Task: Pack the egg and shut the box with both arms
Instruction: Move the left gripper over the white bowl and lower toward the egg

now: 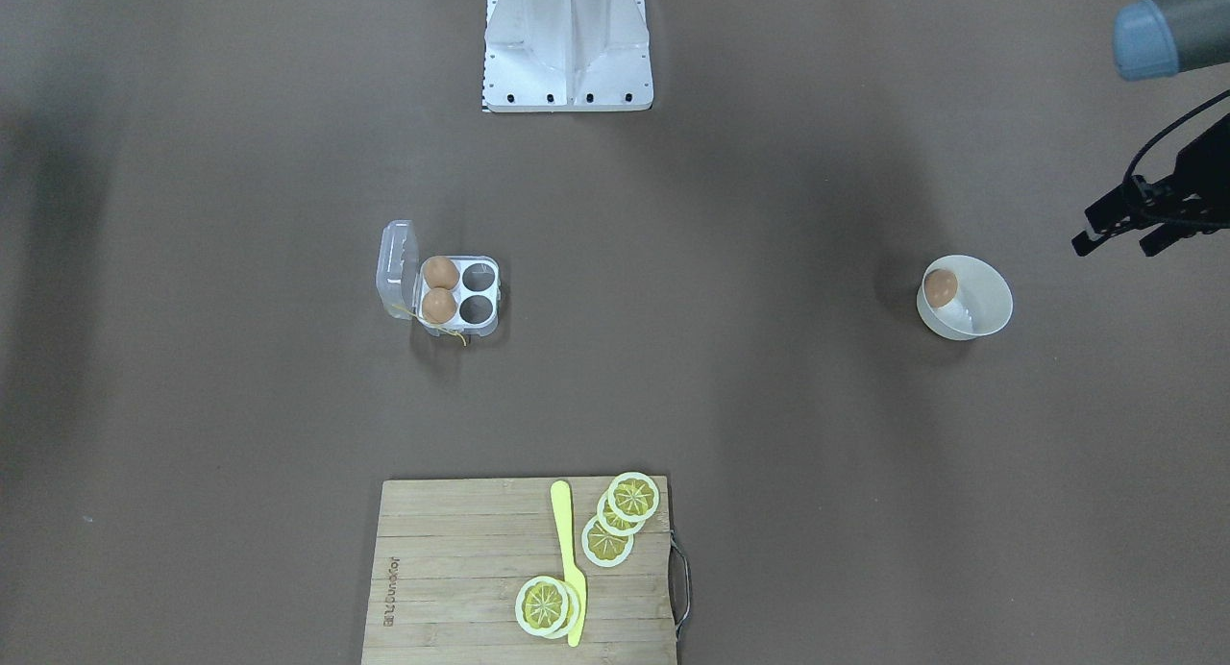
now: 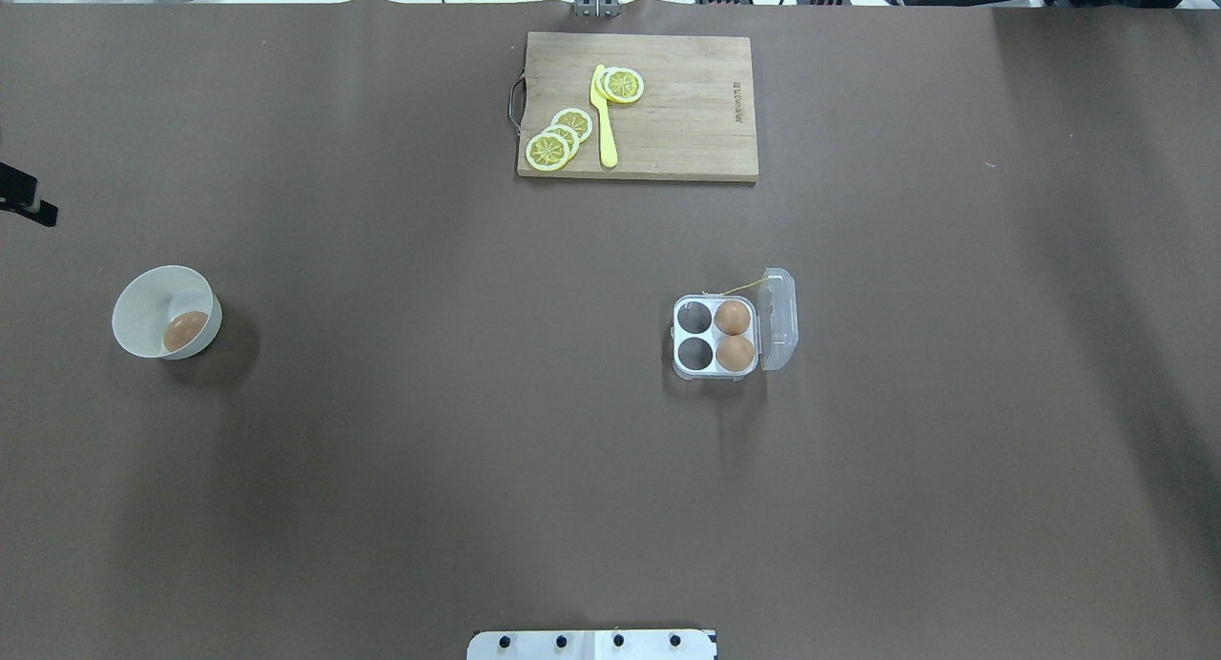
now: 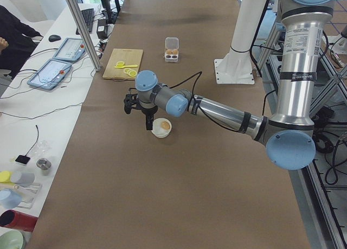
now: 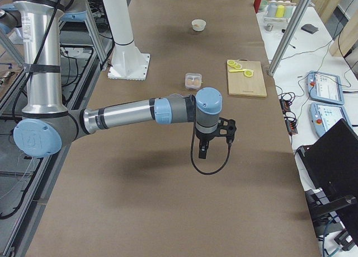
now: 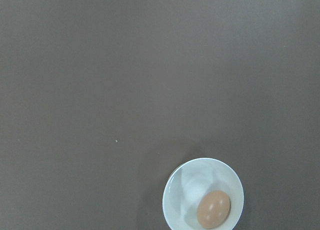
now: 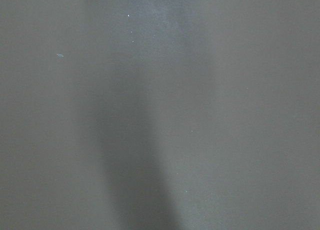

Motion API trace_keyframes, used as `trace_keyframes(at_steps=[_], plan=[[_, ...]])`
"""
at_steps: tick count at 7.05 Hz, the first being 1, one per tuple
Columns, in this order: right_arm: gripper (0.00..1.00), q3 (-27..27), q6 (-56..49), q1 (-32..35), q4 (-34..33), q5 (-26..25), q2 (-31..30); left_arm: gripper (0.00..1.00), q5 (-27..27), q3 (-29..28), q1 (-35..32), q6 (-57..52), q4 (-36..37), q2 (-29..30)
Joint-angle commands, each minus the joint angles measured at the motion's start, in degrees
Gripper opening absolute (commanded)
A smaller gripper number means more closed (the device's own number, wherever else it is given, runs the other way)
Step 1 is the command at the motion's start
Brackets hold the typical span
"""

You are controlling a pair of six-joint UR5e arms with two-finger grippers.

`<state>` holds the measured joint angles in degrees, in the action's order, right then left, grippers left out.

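The left gripper [image 1: 1115, 244] hangs with its fingers spread and holds nothing. The egg [image 1: 941, 285] lies in the bowl [image 1: 995, 295] near it. The box [image 1: 459, 292] sits well away, lid open. Right gripper [image 4: 202, 152]: empty; open or closed, can't tell.

Robotics lab: 2 jointed arms [image 3: 217, 108], 2 teach pendants [image 4: 323, 86], cable-strewn bench [image 3: 32, 113].

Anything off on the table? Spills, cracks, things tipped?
Nothing stands out. The carton sits upright with its lid open and two eggs seated in cells; the third egg lies whole in the bowl.
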<state>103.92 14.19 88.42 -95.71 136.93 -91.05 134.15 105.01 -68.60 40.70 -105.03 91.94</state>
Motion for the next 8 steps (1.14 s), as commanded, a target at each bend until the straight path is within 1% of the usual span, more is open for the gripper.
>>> trace_keyframes(at_steps=[1,3,4,6,7,8], plan=[[1.00,-0.03,0.04,0.00,0.00,0.00,-0.09,0.95,-5.64,-0.85,6.97,5.00,-4.39,0.17],[1.00,-0.03,0.04,0.00,0.00,0.52,0.00,0.89,-8.44,-1.65,11.44,4.74,-4.48,0.52],[1.00,-0.03,0.04,0.00,0.00,0.70,0.17,0.86,-8.72,-1.73,12.51,4.65,-5.44,0.53],[1.00,-0.12,0.13,0.00,0.00,0.62,0.26,0.78,-8.73,-5.75,12.96,4.39,-10.60,0.61],[1.00,-0.03,0.13,0.00,0.00,0.62,0.26,0.78,-8.73,-7.43,12.96,4.30,-12.02,0.87],[1.00,-0.12,0.13,0.00,0.00,0.62,0.26,0.75,-8.73,-7.88,13.05,4.30,-12.30,0.96]])
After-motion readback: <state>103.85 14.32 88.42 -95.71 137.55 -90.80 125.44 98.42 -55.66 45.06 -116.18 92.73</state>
